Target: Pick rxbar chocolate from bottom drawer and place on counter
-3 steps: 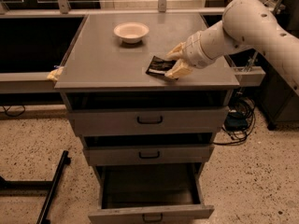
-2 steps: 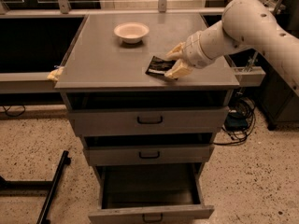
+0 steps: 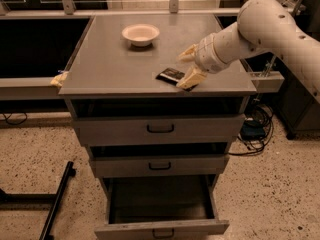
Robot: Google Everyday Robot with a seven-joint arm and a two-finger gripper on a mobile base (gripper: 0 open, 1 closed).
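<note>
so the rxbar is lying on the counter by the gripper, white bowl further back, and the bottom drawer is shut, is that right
Not quite: the bottom drawer is pulled open, not shut, as the camera view shows. The rest holds: the rxbar chocolate lies flat on the counter at the open gripper, and the white bowl sits further back on the counter.

The scene is viewed from one raised point in front of the cabinet [image 3: 85,134], tilted downward at middling range, so that the counter [image 3: 115,69] is seen from above and the drawer fronts [image 3: 160,166] nearly head-on. The bottom drawer [image 3: 160,227] is cut by the lower edge, and the gripper [image 3: 182,72] is framed over the counter's front right part.
</note>
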